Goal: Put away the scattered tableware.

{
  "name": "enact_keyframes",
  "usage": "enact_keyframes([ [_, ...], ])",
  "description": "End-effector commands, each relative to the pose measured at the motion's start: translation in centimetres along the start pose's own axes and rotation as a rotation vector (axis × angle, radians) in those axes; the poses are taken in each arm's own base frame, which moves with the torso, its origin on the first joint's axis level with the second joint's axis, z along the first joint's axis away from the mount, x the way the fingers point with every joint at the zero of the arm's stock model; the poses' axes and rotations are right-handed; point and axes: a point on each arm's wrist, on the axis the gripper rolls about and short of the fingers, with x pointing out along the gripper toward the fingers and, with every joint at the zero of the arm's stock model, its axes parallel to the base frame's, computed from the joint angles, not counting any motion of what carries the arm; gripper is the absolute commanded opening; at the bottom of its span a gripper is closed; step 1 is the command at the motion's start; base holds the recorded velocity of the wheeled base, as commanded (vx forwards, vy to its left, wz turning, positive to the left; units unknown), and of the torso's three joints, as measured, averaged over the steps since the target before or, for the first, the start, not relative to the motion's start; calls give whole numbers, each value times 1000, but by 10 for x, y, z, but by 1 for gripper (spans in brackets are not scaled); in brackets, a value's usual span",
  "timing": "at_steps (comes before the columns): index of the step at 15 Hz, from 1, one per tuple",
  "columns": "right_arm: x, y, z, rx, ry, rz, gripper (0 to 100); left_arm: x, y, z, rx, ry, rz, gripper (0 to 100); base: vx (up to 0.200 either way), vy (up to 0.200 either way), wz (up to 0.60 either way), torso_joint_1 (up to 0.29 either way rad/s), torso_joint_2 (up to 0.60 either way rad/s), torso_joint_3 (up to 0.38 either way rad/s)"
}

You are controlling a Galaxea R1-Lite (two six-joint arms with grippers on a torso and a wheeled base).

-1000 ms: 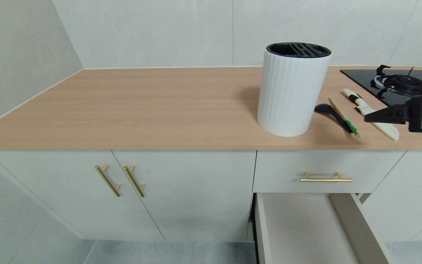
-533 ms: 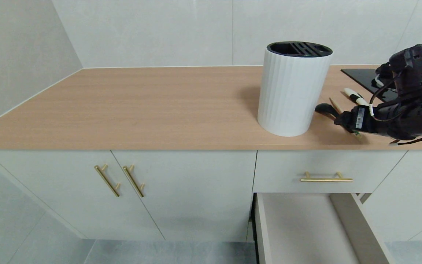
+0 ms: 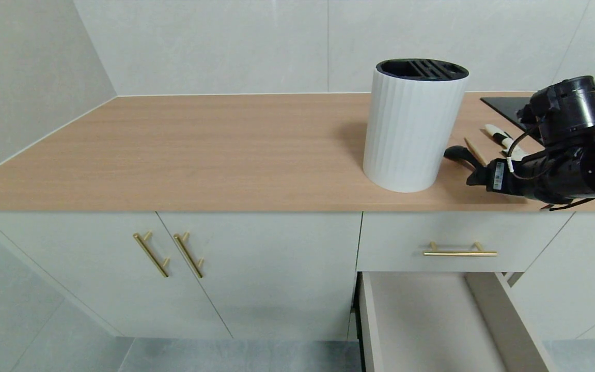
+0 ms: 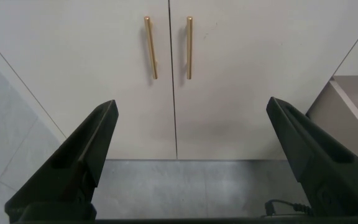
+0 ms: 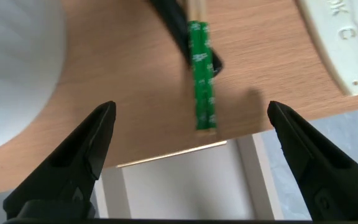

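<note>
Right gripper [image 3: 475, 178], lower and closer to the counter's front edge than half a second earlier, hangs with fingers spread wide above the chopsticks [image 5: 202, 87]. These slim wooden sticks, banded in green, lie against a glossy black ladle [image 3: 457, 153] on the wood-grain countertop [image 3: 225, 150], near the ribbed white cylindrical holder [image 3: 406, 139]. Left gripper [image 4: 191, 115], fingers likewise apart, faces smooth cabinet doors [image 4: 229, 112].
</note>
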Motion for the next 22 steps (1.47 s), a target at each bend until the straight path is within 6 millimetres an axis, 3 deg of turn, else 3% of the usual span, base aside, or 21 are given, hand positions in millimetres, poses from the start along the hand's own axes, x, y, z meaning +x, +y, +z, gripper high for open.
enact_keyframes([
  [1,3,0,0,-1,5,-4,100,0,0,0,0,1,1,100,0,0,0,0,0,0],
  [5,6,0,-1,-2,10,-9,100,0,0,0,0,1,1,100,0,0,0,0,0,0],
  [6,7,0,-1,-2,12,-11,0,0,0,0,0,1,1,100,0,0,0,0,0,0],
  [11,5,-4,2,8,-3,-25,0,0,0,0,0,3,1,100,0,0,0,0,0,0],
  [14,-40,-18,16,49,-108,-16,0,0,0,0,0,1,1,100,0,0,0,0,0,0],
  [17,-80,-35,18,66,-143,18,0,0,0,0,0,3,1,100,0,0,0,0,0,0],
  [22,-119,-60,-11,56,-105,72,0,0,0,0,0,1,1,100,0,0,0,0,0,0],
])
